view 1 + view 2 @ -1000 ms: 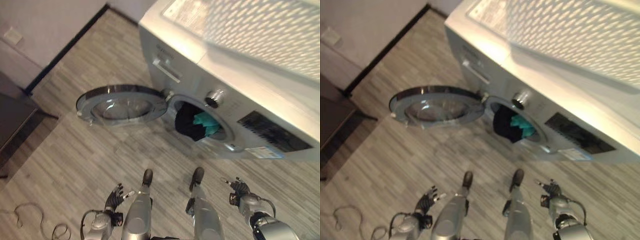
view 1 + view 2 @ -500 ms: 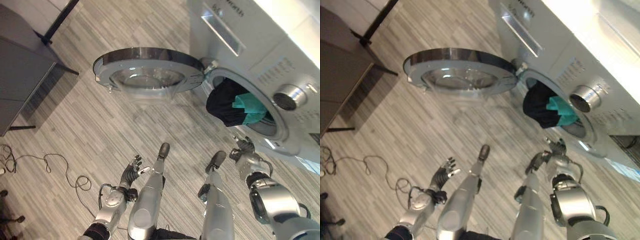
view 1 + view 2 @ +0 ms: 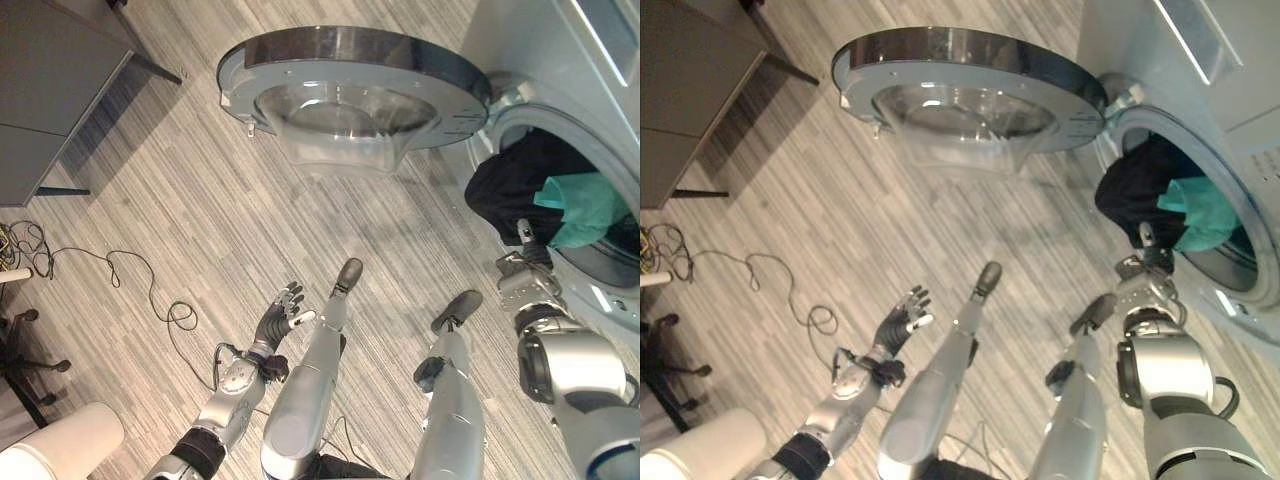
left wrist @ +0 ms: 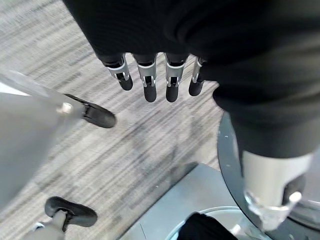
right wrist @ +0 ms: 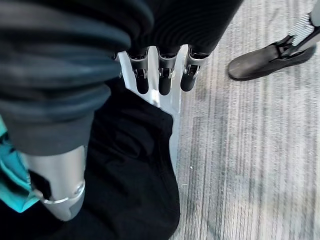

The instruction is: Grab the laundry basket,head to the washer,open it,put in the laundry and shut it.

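- The washer [image 3: 560, 60] runs off the top and right edges, so its top and controls cannot be seen.
- The drum's depth is dark behind the black garment [image 3: 515, 185] and teal garment [image 3: 580, 205].
- A dark table [image 3: 50, 90] is cut off at the upper left.
- A white rounded object [image 3: 55, 450] at the lower left corner is too cropped to identify.

Even indoor light brightens the grey wood-grain plank floor [image 3: 200, 200]; glare glints on the round glass-and-chrome washer door [image 3: 350, 85], soft shadow beneath it.
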Controlling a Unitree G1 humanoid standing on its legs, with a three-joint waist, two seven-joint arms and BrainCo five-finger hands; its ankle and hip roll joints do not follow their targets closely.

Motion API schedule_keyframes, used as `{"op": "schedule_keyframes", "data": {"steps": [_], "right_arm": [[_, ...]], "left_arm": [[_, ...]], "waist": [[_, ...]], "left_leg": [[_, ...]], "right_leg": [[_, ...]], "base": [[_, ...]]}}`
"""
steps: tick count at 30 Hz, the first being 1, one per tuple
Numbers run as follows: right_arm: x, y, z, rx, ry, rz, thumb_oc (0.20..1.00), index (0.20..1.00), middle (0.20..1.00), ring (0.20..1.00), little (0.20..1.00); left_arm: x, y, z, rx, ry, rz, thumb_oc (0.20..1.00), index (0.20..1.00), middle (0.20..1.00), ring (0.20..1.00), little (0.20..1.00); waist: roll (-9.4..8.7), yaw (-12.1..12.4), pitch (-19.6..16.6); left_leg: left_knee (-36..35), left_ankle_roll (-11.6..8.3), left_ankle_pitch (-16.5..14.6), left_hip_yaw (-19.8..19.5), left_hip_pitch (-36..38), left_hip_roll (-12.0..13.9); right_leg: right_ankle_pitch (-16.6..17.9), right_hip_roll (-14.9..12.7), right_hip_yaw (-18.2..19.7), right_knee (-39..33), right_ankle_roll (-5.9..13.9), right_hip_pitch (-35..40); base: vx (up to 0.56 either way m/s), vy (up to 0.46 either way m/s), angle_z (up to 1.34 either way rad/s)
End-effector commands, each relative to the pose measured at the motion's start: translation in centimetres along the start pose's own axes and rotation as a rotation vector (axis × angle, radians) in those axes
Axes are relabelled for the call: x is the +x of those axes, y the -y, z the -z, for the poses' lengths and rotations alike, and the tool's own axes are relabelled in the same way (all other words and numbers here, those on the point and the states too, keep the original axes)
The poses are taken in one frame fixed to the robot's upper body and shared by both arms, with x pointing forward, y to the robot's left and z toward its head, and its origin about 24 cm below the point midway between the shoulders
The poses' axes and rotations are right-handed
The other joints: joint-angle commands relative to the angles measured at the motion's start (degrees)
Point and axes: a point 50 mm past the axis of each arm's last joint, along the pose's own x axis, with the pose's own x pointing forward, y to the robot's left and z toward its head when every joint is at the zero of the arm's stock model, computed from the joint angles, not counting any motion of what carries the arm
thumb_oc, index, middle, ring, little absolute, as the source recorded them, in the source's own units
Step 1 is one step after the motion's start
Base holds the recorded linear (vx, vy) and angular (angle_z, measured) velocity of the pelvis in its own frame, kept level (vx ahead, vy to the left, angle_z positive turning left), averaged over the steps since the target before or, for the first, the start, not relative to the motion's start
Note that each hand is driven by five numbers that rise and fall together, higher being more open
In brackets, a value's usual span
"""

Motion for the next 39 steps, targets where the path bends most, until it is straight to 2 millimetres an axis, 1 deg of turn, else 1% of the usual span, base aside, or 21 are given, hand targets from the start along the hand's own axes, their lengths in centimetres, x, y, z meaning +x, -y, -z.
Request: {"op": "schedule_keyframes", "data": {"steps": [1, 4, 5, 8, 9, 15, 16, 17, 18, 19, 20, 25, 31, 32, 33, 34, 35, 36, 37, 38, 39], "right_arm": [[0.7, 3.4, -2.7, 0.135, 0.052, 0.069, 1.0, 1.0, 1.0, 1.0, 1.0], [0.8, 3.0, -3.6, 0.178, 0.066, 0.058, 1.0, 1.0, 1.0, 1.0, 1.0], [0.7, 2.5, -4.2, 0.202, 0.079, 0.047, 1.0, 1.0, 1.0, 1.0, 1.0], [0.6, 1.5, -5.4, 0.248, 0.107, 0.038, 1.0, 1.0, 1.0, 1.0, 1.0], [0.6, 1.2, -6.6, 0.279, 0.134, 0.038, 1.0, 1.0, 1.0, 1.0, 1.0], [0.4, 0.3, -8.4, 0.321, 0.179, 0.003, 1.0, 1.0, 1.0, 1.0, 1.0], [0.3, 0.2, -8.8, 0.336, 0.191, 0.0, 0.595, 0.595, 0.595, 0.595, 0.595], [0.3, 0.2, -8.9, 0.337, 0.192, 0.0, 0.413, 0.413, 0.413, 0.413, 0.413], [0.3, 0.1, -9.1, 0.351, 0.2, 0.0, 0.413, 0.413, 0.413, 0.413, 0.413], [0.2, 0.0, -9.4, 0.36, 0.208, 0.002, 0.235, 0.235, 0.235, 0.235, 0.235], [0.2, -0.1, -9.7, 0.373, 0.217, 0.001, 0.2, 0.2, 0.2, 0.2, 0.2], [-0.1, -0.4, -11.0, 0.359, 0.259, -0.006, 0.2, 0.2, 0.2, 0.2, 0.2], [-0.3, -1.3, -11.8, 0.369, 0.292, -0.048, 0.2, 0.2, 0.2, 0.2, 0.2], [-0.7, -1.8, -12.7, 0.392, 0.326, -0.067, 0.2, 0.2, 0.2, 0.2, 0.2], [-1.6, -2.6, -15.5, 0.487, 0.422, -0.103, 0.2, 0.2, 0.2, 0.2, 0.2], [-1.6, -2.7, -15.5, 0.488, 0.423, -0.103, 0.2, 0.2, 0.2, 0.2, 0.2], [-2.5, -3.0, -17.6, 0.548, 0.496, -0.138, 0.2, 0.2, 0.2, 0.2, 0.2], [-3.5, -2.9, -20.0, 0.574, 0.59, -0.162, 0.2, 0.2, 0.2, 0.2, 0.2], [-5.1, -2.1, -23.3, 0.612, 0.723, -0.187, 0.2, 0.2, 0.2, 0.2, 0.2], [-5.1, -2.1, -23.4, 0.612, 0.726, -0.185, 0.2, 0.2, 0.2, 0.2, 0.2], [-6.0, -1.0, -25.4, 0.62, 0.798, -0.177, 0.2, 0.2, 0.2, 0.2, 0.2]], "left_arm": [[-0.2, -1.4, -1.1, 0.085, 0.034, -0.025, 1.0, 1.0, 1.0, 1.0, 1.0], [-0.7, -2.7, -0.7, 0.107, 0.007, -0.08, 1.0, 1.0, 1.0, 1.0, 1.0], [-1.5, -4.2, -0.1, 0.125, -0.025, -0.139, 1.0, 1.0, 1.0, 1.0, 1.0], [-2.6, -5.6, 1.0, 0.131, -0.076, -0.206, 1.0, 1.0, 1.0, 1.0, 1.0], [-3.5, -6.8, 1.7, 0.137, -0.114, -0.254, 1.0, 1.0, 1.0, 1.0, 1.0], [-4.4, -8.3, 2.4, 0.184, -0.165, -0.308, 1.0, 1.0, 1.0, 1.0, 1.0], [-4.2, -8.1, 2.2, 0.18, -0.151, -0.3, 1.0, 1.0, 1.0, 1.0, 1.0], [-4.2, -8.1, 2.1, 0.18, -0.15, -0.3, 1.0, 1.0, 1.0, 1.0, 1.0], [-4.0, -7.9, 2.0, 0.176, -0.142, -0.292, 1.0, 1.0, 1.0, 1.0, 1.0], [-3.9, -7.7, 1.9, 0.173, -0.134, -0.283, 1.0, 1.0, 1.0, 1.0, 1.0], [-3.8, -7.5, 1.7, 0.169, -0.125, -0.276, 1.0, 1.0, 1.0, 1.0, 1.0], [-2.6, -6.6, 0.2, 0.165, -0.057, -0.237, 1.0, 1.0, 1.0, 1.0, 1.0], [-2.6, -7.0, -0.1, 0.163, -0.045, -0.266, 1.0, 1.0, 1.0, 1.0, 1.0], [-2.8, -7.3, 0.0, 0.155, -0.044, -0.287, 1.0, 1.0, 1.0, 1.0, 1.0], [-3.4, -7.9, 0.3, 0.136, -0.049, -0.327, 1.0, 1.0, 1.0, 1.0, 1.0], [-3.4, -7.9, 0.3, 0.134, -0.049, -0.328, 1.0, 1.0, 1.0, 1.0, 1.0], [-3.7, -8.1, 0.5, 0.122, -0.054, -0.346, 1.0, 1.0, 1.0, 1.0, 1.0], [-4.2, -8.5, 0.7, 0.113, -0.062, -0.366, 1.0, 1.0, 1.0, 1.0, 1.0], [-4.7, -9.0, 1.1, 0.112, -0.081, -0.383, 1.0, 1.0, 1.0, 1.0, 1.0], [-4.7, -8.9, 1.1, 0.112, -0.08, -0.381, 1.0, 1.0, 1.0, 1.0, 1.0], [-5.0, -9.2, 1.2, 0.12, -0.086, -0.383, 1.0, 1.0, 1.0, 1.0, 1.0]], "waist": [[4.11, -0.53, -0.01], [4.18, -0.34, -0.21], [4.18, -0.09, -0.52], [3.88, 0.48, -0.78], [3.95, 1.15, -0.83], [4.23, 1.24, -0.5], [4.3, 1.07, -0.39], [4.34, 1.05, -0.34], [4.32, 0.99, -0.28], [4.31, 1.05, -0.22], [4.3, 1.03, -0.18], [3.68, 0.67, 0.0], [2.62, -0.31, 0.0], [2.13, -0.59, 0.01], [1.1, -1.19, 0.0], [1.07, -1.14, 0.01], [0.43, -1.58, 0.0], [-0.31, -2.08, 0.01], [-1.4, -2.78, -0.08], [-1.33, -2.66, 0.0], [-1.68, -2.84, -0.24]], "left_leg": [[0.31, -1.32, 0.0, 3.13, -5.89, 2.21], [0.37, -1.54, 0.49, 2.61, -6.9, 2.25], [0.15, -1.61, 0.72, 2.55, -7.07, 2.35], [-0.45, -1.67, 1.05, 2.4, -7.09, 2.65], [-1.04, -1.76, 1.49, 2.18, -7.04, 2.88], [-2.85, -2.21, 2.5, 1.27, -6.36, 3.67], [-3.16, -2.36, 2.74, 1.21, -6.29, 3.94], [-3.23, -2.4, 2.78, 1.15, -6.26, 3.95], [-3.34, -2.5, 2.89, 1.26, -6.27, 4.09], [-3.63, -2.59, 3.0, 1.18, -6.23, 4.25], [-3.95, -2.66, 3.11, 1.18, -6.09, 4.4], [-4.84, -3.21, 3.24, 1.77, -5.76, 5.68], [-4.39, -3.62, 2.69, 3.15, -5.6, 6.51], [-4.24, -3.68, 2.48, 3.62, -5.41, 6.61], [-3.88, -3.79, 2.07, 4.41, -4.88, 6.89], [-3.86, -3.77, 2.01, 4.56, -4.83, 6.94], [-3.62, -3.83, 1.74, 4.99, -4.43, 7.11], [-3.22, -3.91, 1.44, 5.34, -3.99, 7.29], [-2.89, -4.04, 1.06, 5.7, -3.37, 7.67], [-2.87, -4.03, 1.01, 5.74, -3.29, 7.68], [-2.85, -4.09, 0.84, 5.68, -3.01, 7.75]], "right_leg": [[-13.73, -6.41, 6.07, 14.23, 5.77, -0.52], [-15.07, -6.61, 6.0, 16.25, 5.56, -1.74], [-15.83, -6.37, 6.04, 16.92, 5.31, -2.0], [-16.15, -6.17, 5.89, 17.43, 5.32, -2.4], [-16.7, -6.03, 5.54, 17.8, 5.34, -2.39], [-18.86, -5.79, 4.73, 20.12, 5.05, -2.55], [-19.33, -5.67, 4.51, 20.88, 5.01, -2.81], [-19.43, -5.68, 4.47, 21.01, 4.98, -2.84], [-19.56, -5.61, 4.27, 21.18, 5.03, -2.92], [-19.71, -5.52, 4.03, 21.18, 5.08, -2.9], [-19.71, -5.44, 3.75, 21.2, 5.16, -2.93], [-19.89, -5.07, 2.78, 20.97, 5.4, -3.07], [-19.04, -4.71, 2.98, 20.1, 5.58, -2.93], [-18.52, -4.42, 3.24, 19.51, 5.66, -2.8], [-17.39, -4.03, 3.7, 18.09, 5.87, -2.45], [-17.24, -3.94, 3.82, 17.86, 5.89, -2.4], [-16.71, -3.71, 4.02, 17.02, 5.96, -1.95], [-16.16, -3.4, 4.26, 16.18, 6.07, -1.59], [-15.62, -3.16, 4.44, 15.3, 6.23, -0.82], [-15.57, -3.14, 4.45, 15.17, 6.25, -0.69], [-15.45, -3.15, 4.24, 14.72, 6.29, -0.23]], "base": [[-0.02, -0.09, 0.31], [0.0, -0.062, 0.35], [0.01, -0.031, 0.39], [0.01, -0.038, 0.2], [0.0, -0.05, 0.03], [0.01, -0.072, 0.06], [0.01, -0.063, 0.06], [0.01, -0.052, 0.04], [0.01, -0.047, 0.02], [0.01, -0.065, 0.02], [0.01, -0.082, 0.02], [0.01, -0.051, 0.0], [0.01, -0.02, 0.03], [0.0, 0.03, -0.01], [0.0, 0.034, -0.07], [0.0, 0.035, -0.15], [0.0, 0.028, -0.19], [0.0, 0.018, -0.29], [0.0, 0.006, -0.31], [0.01, -0.034, -0.32], [0.02, -0.042, -0.2]]}}
